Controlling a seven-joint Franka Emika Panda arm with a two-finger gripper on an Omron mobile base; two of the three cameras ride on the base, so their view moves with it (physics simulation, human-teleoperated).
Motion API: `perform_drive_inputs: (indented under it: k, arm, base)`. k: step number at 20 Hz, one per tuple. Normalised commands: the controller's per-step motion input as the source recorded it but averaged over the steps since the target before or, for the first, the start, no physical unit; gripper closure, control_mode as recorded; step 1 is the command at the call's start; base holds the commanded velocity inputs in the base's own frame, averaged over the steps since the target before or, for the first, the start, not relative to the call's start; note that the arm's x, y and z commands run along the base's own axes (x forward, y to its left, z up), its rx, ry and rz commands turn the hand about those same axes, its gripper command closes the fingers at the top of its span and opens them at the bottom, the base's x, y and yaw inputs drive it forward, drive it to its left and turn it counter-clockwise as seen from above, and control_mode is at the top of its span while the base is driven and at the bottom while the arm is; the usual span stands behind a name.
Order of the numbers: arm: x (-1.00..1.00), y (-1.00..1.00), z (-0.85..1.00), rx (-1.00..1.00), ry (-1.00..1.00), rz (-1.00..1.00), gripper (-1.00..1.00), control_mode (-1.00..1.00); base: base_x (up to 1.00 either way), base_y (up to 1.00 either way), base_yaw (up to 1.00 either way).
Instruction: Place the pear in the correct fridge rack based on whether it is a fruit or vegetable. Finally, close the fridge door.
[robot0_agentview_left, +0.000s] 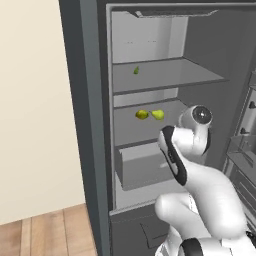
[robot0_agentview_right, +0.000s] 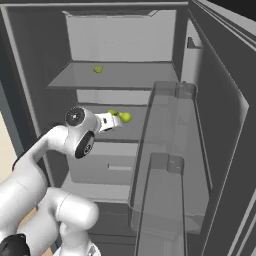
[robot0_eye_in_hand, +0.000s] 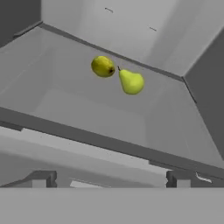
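Observation:
The pear (robot0_eye_in_hand: 131, 82) lies on the lower fridge rack (robot0_eye_in_hand: 83, 109), stem pointing at a rounder yellow-green fruit (robot0_eye_in_hand: 103, 66) just beside it. From the left base view the pear (robot0_agentview_left: 158, 114) is the right one of the pair, deep on the rack (robot0_agentview_left: 127, 131). My gripper (robot0_eye_in_hand: 111, 181) is open, holds nothing, and sits back at the rack's front edge, apart from the pear. In the right base view the hand (robot0_agentview_right: 106, 121) partly covers the fruit, with the pear (robot0_agentview_right: 125, 117) just past it. The fridge door (robot0_agentview_right: 220, 130) stands wide open on the right.
A tiny darker green item (robot0_agentview_left: 136, 70) sits on the upper shelf (robot0_agentview_left: 165, 75). Below the rack, the pale drawer (robot0_agentview_left: 142, 167) is closed. Grey door bins (robot0_agentview_right: 167, 150) jut out close to the arm's right. The fridge's dark left wall (robot0_agentview_left: 87, 125) borders the opening.

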Motion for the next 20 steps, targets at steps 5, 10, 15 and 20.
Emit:
perform_drive_inputs:
  k: [5, 10, 15, 20]
  arm:
    - [-0.5, 0.16, 0.75, 0.0, 0.35, -0.02, -1.0, -1.0]
    - [-0.7, 0.54, 0.03, 0.0, 0.01, 0.0, -1.0, -1.0]
    - [-0.92, 0.61, 0.0, 0.01, -0.15, -0.02, -1.0, -1.0]
    - [-0.85, -0.01, 0.0, 0.02, -0.25, 0.0, -1.0, -1.0]
  base:
    - [0.0, 0.0, 0.0]
    - [0.0, 0.0, 0.0]
    - [0.0, 0.0, 0.0]
    - [0.0, 0.0, 0.0]
